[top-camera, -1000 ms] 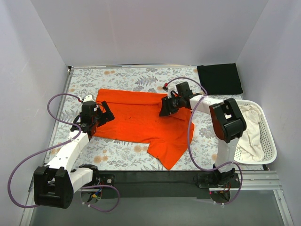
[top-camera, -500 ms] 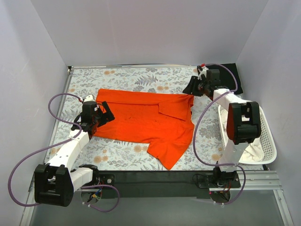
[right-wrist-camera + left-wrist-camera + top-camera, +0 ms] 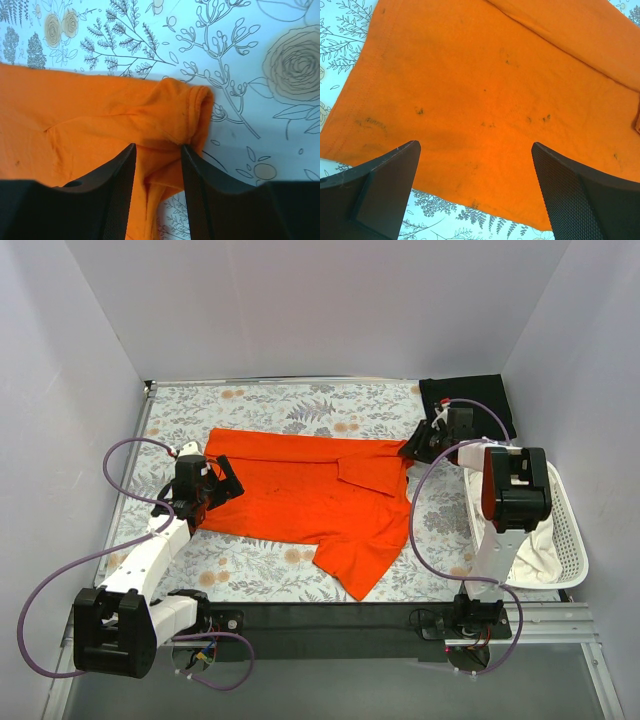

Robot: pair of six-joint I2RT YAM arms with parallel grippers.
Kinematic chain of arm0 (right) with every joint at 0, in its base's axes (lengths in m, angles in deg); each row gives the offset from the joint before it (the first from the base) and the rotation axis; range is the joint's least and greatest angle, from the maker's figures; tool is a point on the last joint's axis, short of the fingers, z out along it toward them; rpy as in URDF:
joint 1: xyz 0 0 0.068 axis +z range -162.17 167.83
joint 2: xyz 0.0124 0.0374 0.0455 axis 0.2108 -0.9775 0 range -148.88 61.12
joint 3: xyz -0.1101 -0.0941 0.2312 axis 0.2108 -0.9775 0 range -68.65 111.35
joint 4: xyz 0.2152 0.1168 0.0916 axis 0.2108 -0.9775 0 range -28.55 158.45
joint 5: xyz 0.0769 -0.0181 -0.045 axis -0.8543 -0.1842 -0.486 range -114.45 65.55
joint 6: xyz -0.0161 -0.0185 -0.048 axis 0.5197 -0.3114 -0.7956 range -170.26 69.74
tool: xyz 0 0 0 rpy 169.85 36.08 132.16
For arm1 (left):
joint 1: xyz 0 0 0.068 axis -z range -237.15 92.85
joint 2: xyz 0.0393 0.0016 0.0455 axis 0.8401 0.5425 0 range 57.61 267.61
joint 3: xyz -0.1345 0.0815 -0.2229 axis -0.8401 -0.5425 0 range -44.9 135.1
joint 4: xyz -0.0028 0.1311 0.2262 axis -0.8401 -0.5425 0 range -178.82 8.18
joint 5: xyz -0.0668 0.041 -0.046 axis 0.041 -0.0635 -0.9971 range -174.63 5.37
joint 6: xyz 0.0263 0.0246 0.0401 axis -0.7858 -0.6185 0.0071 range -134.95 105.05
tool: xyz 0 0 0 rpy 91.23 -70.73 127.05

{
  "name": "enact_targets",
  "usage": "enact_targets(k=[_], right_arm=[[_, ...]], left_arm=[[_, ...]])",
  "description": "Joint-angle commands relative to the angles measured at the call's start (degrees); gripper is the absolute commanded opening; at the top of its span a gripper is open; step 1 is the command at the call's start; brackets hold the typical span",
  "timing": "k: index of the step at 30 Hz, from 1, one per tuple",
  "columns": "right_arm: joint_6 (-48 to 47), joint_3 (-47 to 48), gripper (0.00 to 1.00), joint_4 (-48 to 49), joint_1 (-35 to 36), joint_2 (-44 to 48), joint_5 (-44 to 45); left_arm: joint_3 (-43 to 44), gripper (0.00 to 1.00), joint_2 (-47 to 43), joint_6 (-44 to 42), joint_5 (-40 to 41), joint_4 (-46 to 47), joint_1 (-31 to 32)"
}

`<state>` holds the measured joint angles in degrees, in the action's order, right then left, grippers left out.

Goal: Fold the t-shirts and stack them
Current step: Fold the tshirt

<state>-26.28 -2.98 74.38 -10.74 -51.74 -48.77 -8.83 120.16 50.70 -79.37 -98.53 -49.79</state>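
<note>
Only the right arm has moved since a second ago, coming from over the middle to the far right corner of the orange t-shirt [image 3: 310, 500]; the left arm sits where it was.

On the left, the left pincer [image 3: 212, 486] hangs low over the orange shirt's left end, its jaws spread wide. In its wrist view the stitched edge of the cloth runs just beyond the left finger.

The orange shirt lies flat in the middle of the flowered surface [image 3: 300, 405], its long axis running left to right. The sleeve end points right: one sleeve juts toward the near edge and the other is folded in on the body.

At that upper right corner the right pincer [image 3: 415, 448] sits with its jaws only narrowly parted. In its wrist view the rolled orange corner shows just past the fingertips [image 3: 186, 150].

The black t-shirt lies folded in the far right corner, apart from the orange one. A white basket [image 3: 572, 530] holding pale cloth stands along the right edge.
</note>
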Motion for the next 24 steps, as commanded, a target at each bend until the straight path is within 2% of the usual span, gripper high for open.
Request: enact_targets(k=[1,8,14,19,24], right_arm=[[-2.0,-1.1,0.41,1.8,-0.5,1.1,1.4],[-9.7,-2.4,0.41,-1.4,1.2,10.4,3.2],[-15.2,-7.2,0.4,-5.8,6.2,20.6,12.6],[-16.5,-10.6,0.36,-11.1,12.6,24.3,17.6],[-14.4,-13.4,0.36,-12.5,14.7,24.0,19.2]], left_arm=[[1.9,0.86,-0.2,-0.3,-0.2,0.5,0.1],[1.9,0.86,-0.4,-0.3,-0.4,0.5,0.1],[2.1,0.86,-0.5,-0.2,-0.7,0.4,0.1],[2.0,0.86,-1.3,0.0,-0.9,0.5,0.1],[1.7,0.86,-1.7,0.0,-1.1,0.5,0.1]])
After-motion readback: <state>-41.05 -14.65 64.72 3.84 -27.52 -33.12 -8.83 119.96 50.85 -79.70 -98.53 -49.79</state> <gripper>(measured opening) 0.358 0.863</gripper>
